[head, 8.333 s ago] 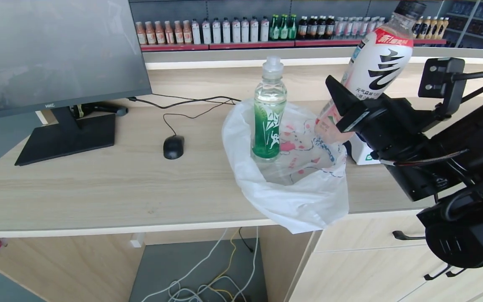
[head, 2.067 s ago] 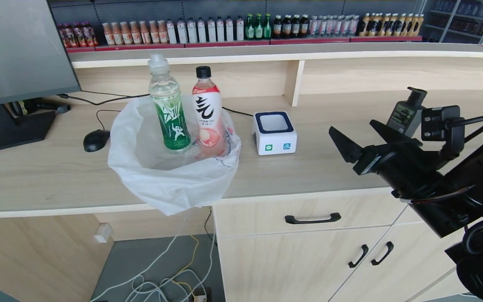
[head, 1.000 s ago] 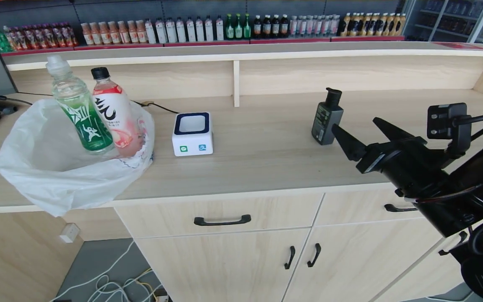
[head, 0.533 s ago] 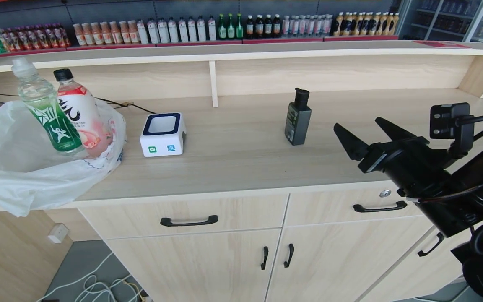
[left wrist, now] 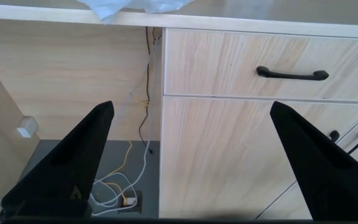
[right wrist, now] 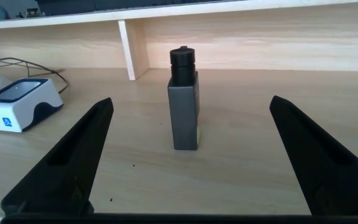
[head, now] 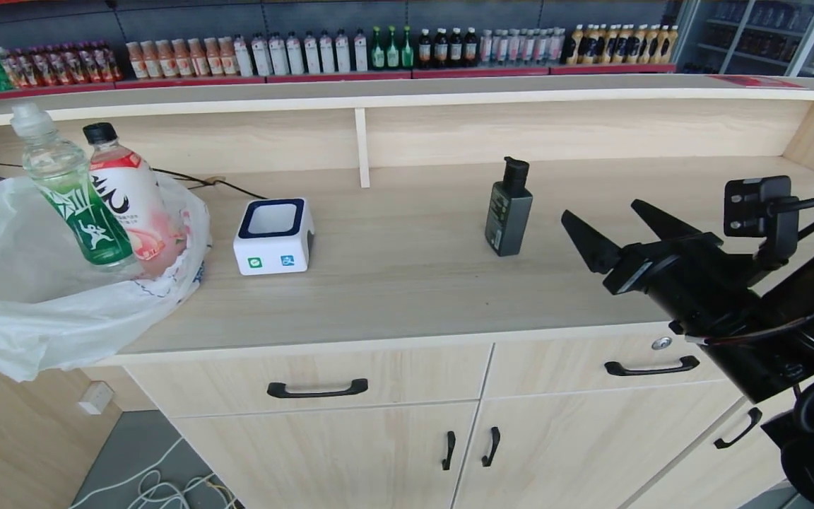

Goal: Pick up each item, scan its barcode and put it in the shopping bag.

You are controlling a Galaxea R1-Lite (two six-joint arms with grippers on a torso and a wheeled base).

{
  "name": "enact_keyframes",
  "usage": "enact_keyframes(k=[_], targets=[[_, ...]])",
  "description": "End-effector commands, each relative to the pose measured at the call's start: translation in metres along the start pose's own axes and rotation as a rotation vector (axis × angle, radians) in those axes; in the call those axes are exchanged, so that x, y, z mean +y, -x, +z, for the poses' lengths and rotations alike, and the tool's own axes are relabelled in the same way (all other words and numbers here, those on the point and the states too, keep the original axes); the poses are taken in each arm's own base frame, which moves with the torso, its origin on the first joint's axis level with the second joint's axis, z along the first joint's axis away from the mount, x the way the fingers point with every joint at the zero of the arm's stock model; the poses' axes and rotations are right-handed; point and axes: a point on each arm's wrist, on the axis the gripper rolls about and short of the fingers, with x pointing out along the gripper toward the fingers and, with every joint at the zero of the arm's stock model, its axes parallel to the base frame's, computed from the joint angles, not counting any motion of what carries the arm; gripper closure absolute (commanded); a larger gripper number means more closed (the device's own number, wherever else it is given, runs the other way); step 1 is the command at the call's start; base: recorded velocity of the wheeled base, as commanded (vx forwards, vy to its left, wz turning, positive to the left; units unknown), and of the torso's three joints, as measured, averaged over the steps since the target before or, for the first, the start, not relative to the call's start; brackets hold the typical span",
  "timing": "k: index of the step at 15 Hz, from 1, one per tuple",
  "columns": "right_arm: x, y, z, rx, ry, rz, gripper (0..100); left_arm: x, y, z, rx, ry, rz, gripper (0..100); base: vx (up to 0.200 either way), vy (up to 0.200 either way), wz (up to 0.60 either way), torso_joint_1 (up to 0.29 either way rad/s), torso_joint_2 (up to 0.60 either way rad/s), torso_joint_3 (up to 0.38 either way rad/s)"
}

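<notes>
**Two bottles in the bag, dark bottle standing ahead of the spread right claw**

Read the head view as a clock dial centred on the counter (head: 393, 297). At 9 o'clock the white plastic shopping bag (head: 32, 318) sits on the counter, its lower fold hanging over the front edge. Two bottles stand in its open mouth, both leaning toward 11 o'clock. One is the green bottle (head: 75, 212) with a clear cap. Touching it at its 3 o'clock is the pink-and-white bottle (head: 131, 205) with a black cap.

Just beside the bag, at its 3 o'clock, is the scanner (head: 274, 239), a white box with a dark-rimmed window facing up. A thin black cable (head: 237, 189) runs along the counter behind it toward the bag. Well apart from the scanner, at its 3 o'clock, the dark bottle (head: 508, 215) with a black pump cap stands upright on bare wood.

At that bottle's 4 o'clock, near it but not touching, is the right gripper (head: 601, 210), its two black fingers spread wide. In the right wrist view the dark bottle stands framed between them, farther off.

The left gripper (left wrist: 191, 106) is just past the counter's front edge, facing the cabinet front. A black drawer handle (left wrist: 293, 74) is ahead of it and loose cables (left wrist: 120, 190) lie on the floor. Its fingers likewise stand wide apart.

Along 12 o'clock, a back shelf (head: 379, 74) carries a long row of bottled drinks.
</notes>
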Motion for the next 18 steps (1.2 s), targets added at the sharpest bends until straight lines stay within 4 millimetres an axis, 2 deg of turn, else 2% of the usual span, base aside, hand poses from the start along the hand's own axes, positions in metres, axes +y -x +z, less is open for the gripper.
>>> enact_keyframes(k=[1, 4, 10, 11, 13, 15, 18], targets=[[-0.001, -0.001, -0.002, 0.006, 0.001, -0.002, 0, 0.0, 0.0, 0.0, -0.001, 0.0, -0.001, 0, 0.0, 0.0, 0.0, 0.0, 0.0, 0.0], [-0.004, 0.006, -0.009, 0.044, 0.007, -0.012, 0, 0.0, 0.0, 0.0, -0.001, 0.002, -0.001, 0, 0.0, 0.0, 0.0, 0.0, 0.0, 0.0], [-0.001, 0.001, -0.015, 0.055, 0.01, -0.002, 0, 0.0, 0.0, 0.0, -0.001, 0.002, -0.001, 0, 0.0, 0.0, 0.0, 0.0, 0.0, 0.0], [-0.001, -0.004, -0.016, 0.051, 0.01, -0.002, 0, 0.0, 0.0, 0.0, -0.001, 0.0, -0.001, 0, 0.0, 0.0, 0.0, 0.0, 0.0, 0.0], [0.014, -0.008, -0.019, 0.051, 0.005, 0.047, 0, 0.0, 0.0, 0.0, -0.001, 0.0, -0.001, 0, 0.0, 0.0, 0.0, 0.0, 0.0, 0.0], [0.021, -0.024, -0.025, 0.031, 0.014, 0.059, 0, 0.0, 0.0, 0.0, -0.001, 0.0, -0.001, 0, 0.0, 0.0, 0.0, 0.0, 0.0, 0.0], [0.035, -0.048, -0.018, 0.046, 0.009, 0.021, 0, 0.0, 0.0, 0.0, -0.001, 0.0, -0.001, 0, 0.0, 0.0, 0.0, 0.0, 0.0, 0.0]])
